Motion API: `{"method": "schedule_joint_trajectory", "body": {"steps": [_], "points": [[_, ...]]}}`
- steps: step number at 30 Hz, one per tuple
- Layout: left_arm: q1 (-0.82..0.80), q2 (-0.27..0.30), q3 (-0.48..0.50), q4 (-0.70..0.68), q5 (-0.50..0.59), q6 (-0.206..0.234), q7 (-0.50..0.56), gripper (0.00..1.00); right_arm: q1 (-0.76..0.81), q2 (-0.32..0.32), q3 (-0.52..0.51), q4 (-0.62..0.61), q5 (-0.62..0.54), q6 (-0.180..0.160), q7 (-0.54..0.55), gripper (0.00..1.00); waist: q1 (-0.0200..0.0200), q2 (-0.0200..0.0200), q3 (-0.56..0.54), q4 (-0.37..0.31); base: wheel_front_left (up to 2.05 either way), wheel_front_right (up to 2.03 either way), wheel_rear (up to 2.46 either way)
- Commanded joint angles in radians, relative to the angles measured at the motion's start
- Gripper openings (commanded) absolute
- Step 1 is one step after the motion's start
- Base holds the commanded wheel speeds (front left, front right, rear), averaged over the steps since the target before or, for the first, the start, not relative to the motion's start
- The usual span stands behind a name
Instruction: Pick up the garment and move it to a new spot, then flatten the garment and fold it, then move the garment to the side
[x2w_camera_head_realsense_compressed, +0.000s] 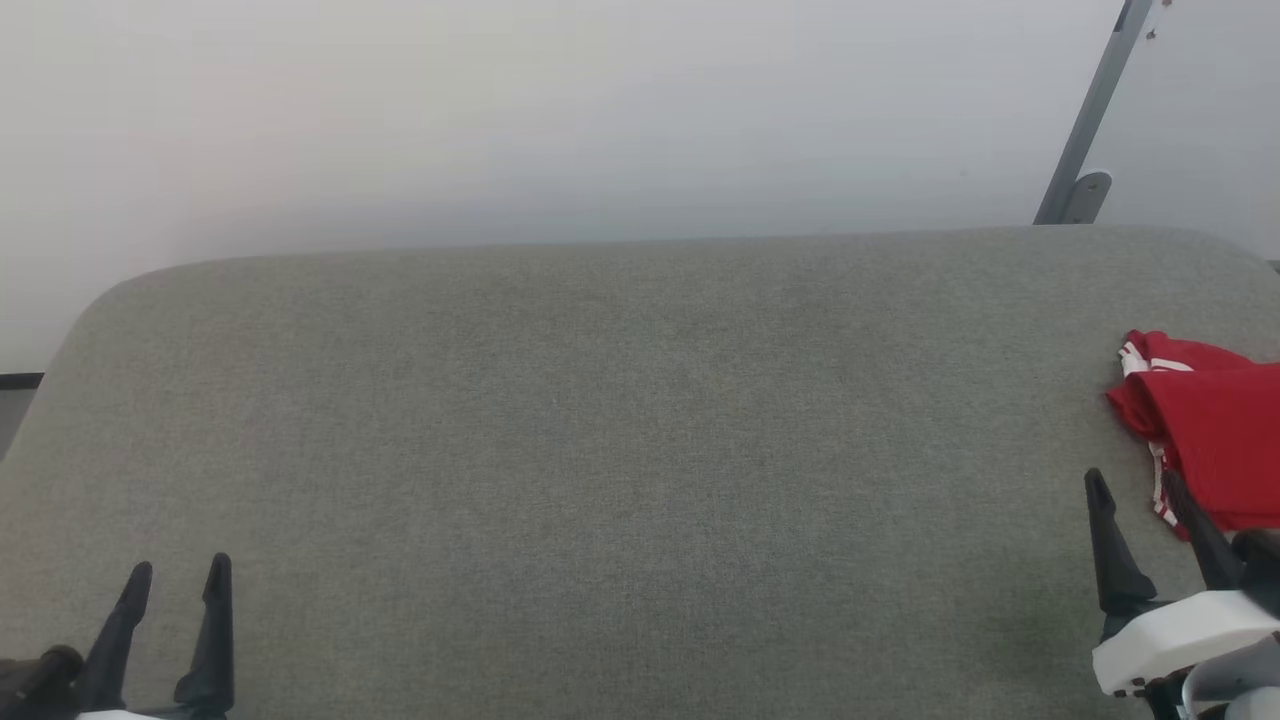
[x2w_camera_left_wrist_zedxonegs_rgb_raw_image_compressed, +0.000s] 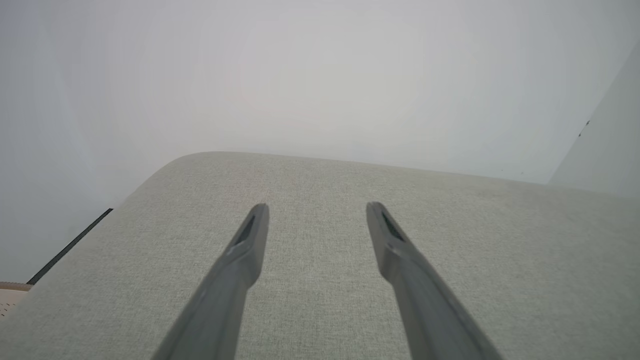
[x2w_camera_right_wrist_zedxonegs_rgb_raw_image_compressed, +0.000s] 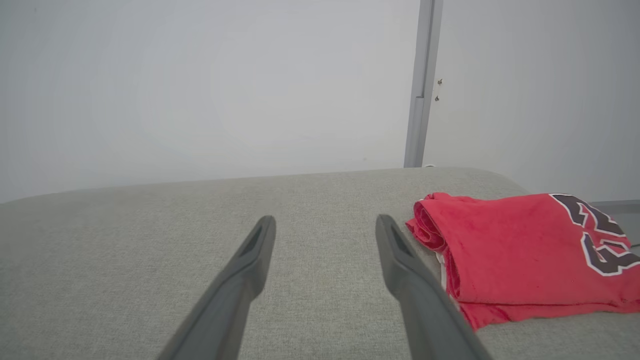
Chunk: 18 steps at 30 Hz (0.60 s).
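We saw the garment (x2w_camera_head_realsense_compressed: 1210, 430) folded at the bench's (x2w_camera_head_realsense_compressed: 600, 450) right edge, partly cut off by the frame, our left hand (x2w_camera_head_realsense_compressed: 180, 567) and right hand (x2w_camera_head_realsense_compressed: 1133, 480) both spread wide, holding nothing.

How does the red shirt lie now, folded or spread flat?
Folded. The red shirt lies as a compact bundle on the grey padded surface, with stacked layers and a rolled fold showing along its edge.
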Motion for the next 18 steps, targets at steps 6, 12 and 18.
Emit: {"method": "schedule_joint_trajectory", "body": {"steps": [6,12,18], "points": [[-0.002,-0.003,-0.008,-0.003,0.008,-0.003,-0.004,1.0,0.013,0.003,-0.006,-0.008,-0.004,0.0,-0.005,1.0,0.0,0.0,0.001,0.002,0.0,0.0,0.0],[0.002,-0.002,-0.009,-0.016,0.012,-0.003,-0.004,1.0,0.017,0.005,-0.011,-0.015,-0.007,0.0,-0.005,1.0,0.0,0.0,0.0,0.006,0.0,0.0,0.0],[0.01,-0.003,-0.008,-0.031,0.027,-0.003,-0.004,1.0,0.017,0.008,-0.013,-0.016,-0.004,0.0,-0.005,1.0,0.0,0.0,0.0,0.011,0.0,0.0,0.0]]}}
